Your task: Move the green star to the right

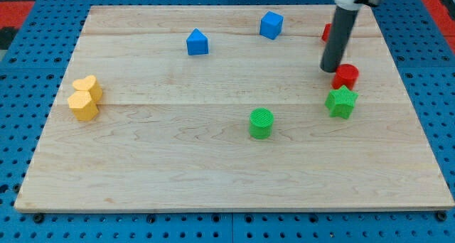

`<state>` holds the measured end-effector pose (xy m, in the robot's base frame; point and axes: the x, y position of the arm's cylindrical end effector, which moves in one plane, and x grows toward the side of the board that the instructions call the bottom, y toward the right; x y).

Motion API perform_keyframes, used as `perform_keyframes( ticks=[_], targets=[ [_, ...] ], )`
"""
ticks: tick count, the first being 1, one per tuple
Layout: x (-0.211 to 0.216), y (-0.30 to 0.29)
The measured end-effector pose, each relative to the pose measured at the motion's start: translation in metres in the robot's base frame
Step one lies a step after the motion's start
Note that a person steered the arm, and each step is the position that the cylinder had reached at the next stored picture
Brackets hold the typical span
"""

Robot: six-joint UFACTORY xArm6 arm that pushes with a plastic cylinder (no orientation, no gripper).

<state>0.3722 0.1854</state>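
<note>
My tip (331, 69) sits just left of red cylinder (346, 77), behind green star (341, 101) near table (213, 172) right edge. No fingers on this rig, just rod. Approach step, I judge: tip needs star's left side, then push right.

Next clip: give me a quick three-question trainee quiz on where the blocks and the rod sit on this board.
1. True or false: my tip touches the green star.
2. Which block lies nearest my tip? A) green cylinder B) red cylinder C) blue cube
3. Fill in: the two yellow blocks sit at the view's ____ edge of the board.

Key: 1 false, the tip is behind the star, beside the red cylinder; 2 B; 3 left.
</note>
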Motion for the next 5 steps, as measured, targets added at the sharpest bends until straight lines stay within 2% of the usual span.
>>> perform_keyframes(
  ticks=[1, 2, 3, 4, 5],
  targets=[
    [0.004, 0.016],
    [-0.008, -0.018],
    [0.011, -0.064],
    [0.051, -0.066],
    [0.063, -0.040]
  ],
)
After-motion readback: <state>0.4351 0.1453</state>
